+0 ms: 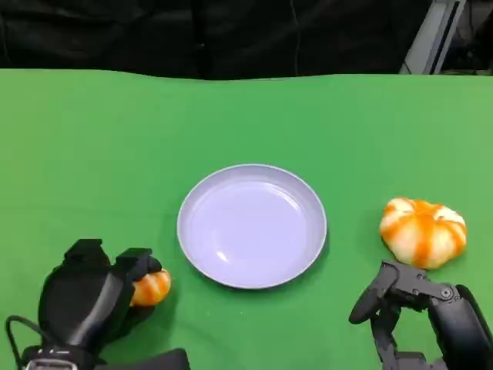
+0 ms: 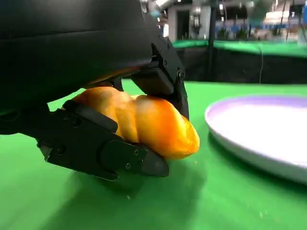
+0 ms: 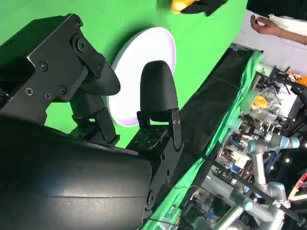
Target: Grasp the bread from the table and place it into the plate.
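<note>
My left hand grips a small orange bread roll at the table's near left, just left of the plate's near rim. In the left wrist view the roll is pinched between black fingers from above and below, low over the green cloth. The lavender plate sits empty in the middle and shows beside the roll. My right hand hovers at the near right with fingers apart and nothing in them, beyond which the plate shows.
A round orange-and-white bun lies right of the plate, just beyond my right hand. The green table reaches back to a dark backdrop. A person's hand shows past the far edge in the right wrist view.
</note>
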You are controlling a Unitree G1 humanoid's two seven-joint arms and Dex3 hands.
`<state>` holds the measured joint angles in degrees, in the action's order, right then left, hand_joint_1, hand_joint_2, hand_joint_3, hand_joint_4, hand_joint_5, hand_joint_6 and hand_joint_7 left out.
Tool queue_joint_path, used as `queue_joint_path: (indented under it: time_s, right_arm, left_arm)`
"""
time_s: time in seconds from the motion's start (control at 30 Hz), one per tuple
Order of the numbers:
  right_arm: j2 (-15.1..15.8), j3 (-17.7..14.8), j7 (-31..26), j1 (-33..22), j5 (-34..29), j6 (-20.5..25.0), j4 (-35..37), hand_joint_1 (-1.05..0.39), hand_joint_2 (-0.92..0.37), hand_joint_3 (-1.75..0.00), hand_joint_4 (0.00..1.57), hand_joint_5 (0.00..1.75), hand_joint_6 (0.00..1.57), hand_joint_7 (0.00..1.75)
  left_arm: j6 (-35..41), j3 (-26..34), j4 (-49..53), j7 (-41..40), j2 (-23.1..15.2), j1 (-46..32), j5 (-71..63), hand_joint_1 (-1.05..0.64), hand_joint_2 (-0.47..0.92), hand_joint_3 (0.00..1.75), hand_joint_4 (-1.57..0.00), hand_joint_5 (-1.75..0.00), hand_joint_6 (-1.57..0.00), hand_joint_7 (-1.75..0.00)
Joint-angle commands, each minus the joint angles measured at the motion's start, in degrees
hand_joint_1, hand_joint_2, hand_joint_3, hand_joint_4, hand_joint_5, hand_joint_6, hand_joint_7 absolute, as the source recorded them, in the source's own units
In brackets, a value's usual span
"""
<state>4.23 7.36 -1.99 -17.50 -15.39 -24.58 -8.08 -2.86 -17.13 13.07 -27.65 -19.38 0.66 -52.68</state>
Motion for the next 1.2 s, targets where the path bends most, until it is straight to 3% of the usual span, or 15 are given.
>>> queue_joint_path:
  time_s: [0.03,0.23,0.27,0.3,0.33,0.4,0.57,0.77,0.87,1.07,1.2]
  right_arm:
    - [0.53,-0.43,-0.64,-0.15,-0.57,-0.24,-0.11,0.10,-0.34,-1.41,0.84,1.64,0.81,1.33]
    - [0.53,-0.50,-0.35,0.45,0.26,-0.87,1.05,0.10,-0.30,-1.46,0.85,1.61,0.81,1.34]
    - [0.54,-0.48,-0.25,0.46,0.32,-0.64,0.96,0.10,-0.30,-1.46,0.85,1.63,0.81,1.34]
    - [0.55,-0.46,-0.20,0.45,0.31,-0.50,0.87,0.10,-0.31,-1.45,0.85,1.65,0.81,1.34]
    - [0.56,-0.45,-0.19,0.44,0.30,-0.41,0.81,0.10,-0.31,-1.45,0.85,1.66,0.81,1.34]
    - [0.53,-0.49,-0.19,0.62,0.39,-0.23,0.87,0.11,-0.31,-1.45,0.84,1.66,0.81,1.35]
    - [0.91,-0.50,-0.01,0.48,0.67,-1.00,1.05,0.10,-0.31,-1.46,0.83,1.67,0.80,1.36]
    - [1.00,-0.66,-0.04,0.06,0.58,-0.88,0.44,0.10,-0.31,-1.45,0.83,1.65,0.80,1.35]
    - [1.23,-0.77,-0.17,-0.12,0.11,-1.01,0.29,0.09,-0.32,-1.43,0.82,1.63,0.79,1.35]
    - [1.35,-0.67,-0.24,-0.41,-0.24,-0.53,-0.36,0.10,-0.33,-1.41,0.83,1.63,0.80,1.34]
    - [1.21,-0.57,0.22,-0.26,0.42,0.06,-0.60,0.09,-0.32,-1.41,0.83,1.65,0.80,1.34]
  left_arm:
    - [-2.77,1.93,-4.58,-3.05,-2.41,-3.00,1.58,-0.27,0.92,0.11,-0.79,-1.75,-0.82,-1.21]
    - [-6.54,2.60,-6.38,-8.03,-1.99,-3.15,1.96,-0.23,0.90,0.05,-0.83,-1.73,-0.86,-1.27]
    - [-7.31,2.54,-6.45,-8.83,-1.64,-2.59,2.13,-0.20,0.90,0.14,-0.85,-1.70,-0.86,-1.27]
    - [-7.77,2.49,-6.45,-9.27,-1.44,-2.21,2.21,-0.18,0.77,0.46,-0.88,-1.66,-0.88,-1.26]
    - [-8.09,2.49,-6.39,-9.56,-1.30,-1.98,2.22,-0.17,0.68,0.67,-0.89,-1.65,-0.88,-1.26]
    - [-8.15,2.11,-5.91,-9.05,-0.81,-0.08,1.85,-0.15,0.53,0.95,-0.90,-1.63,-0.89,-1.26]
    - [-8.65,0.22,-3.50,-8.11,0.38,5.41,0.90,-0.15,0.38,1.17,-0.90,-1.64,-0.88,-1.25]
    - [-9.44,-2.24,2.07,-7.60,2.88,12.70,1.32,-0.20,0.41,1.22,-0.88,-1.69,-0.88,-1.25]
    - [-9.82,-3.81,5.87,-7.16,4.38,16.96,1.34,-0.20,0.46,1.13,-0.85,-1.73,-0.86,-1.28]
    - [-9.77,-6.53,12.26,-5.67,7.70,22.99,2.11,-0.22,0.44,1.17,-0.83,-1.75,-0.79,-1.44]
    - [-10.47,-7.86,17.55,-5.38,9.99,26.15,3.24,-0.20,0.48,0.99,-0.82,-1.70,-0.84,-1.19]
